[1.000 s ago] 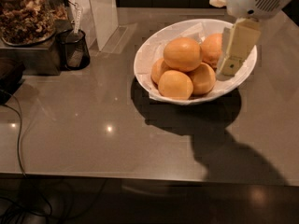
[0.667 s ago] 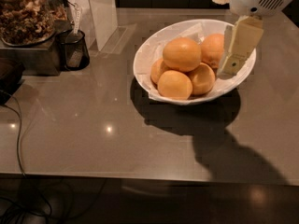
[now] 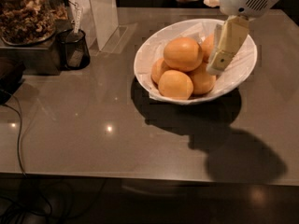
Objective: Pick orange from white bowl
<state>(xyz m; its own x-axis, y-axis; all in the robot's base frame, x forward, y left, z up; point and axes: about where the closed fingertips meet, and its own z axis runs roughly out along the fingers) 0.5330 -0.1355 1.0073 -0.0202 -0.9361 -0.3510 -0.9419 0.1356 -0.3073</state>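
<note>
**Gripper above bowl, right of top orange**

Far left on worktop: jar of brown bits, then black mesh cup. Right of centre: white bowl, paper-lined, holding heaped oranges. Largest orange sitting on top of heap. Gripper hovering above bowl, just right of that orange, tip above a lower fruit. Whether parted or closed: cannot tell.
</note>
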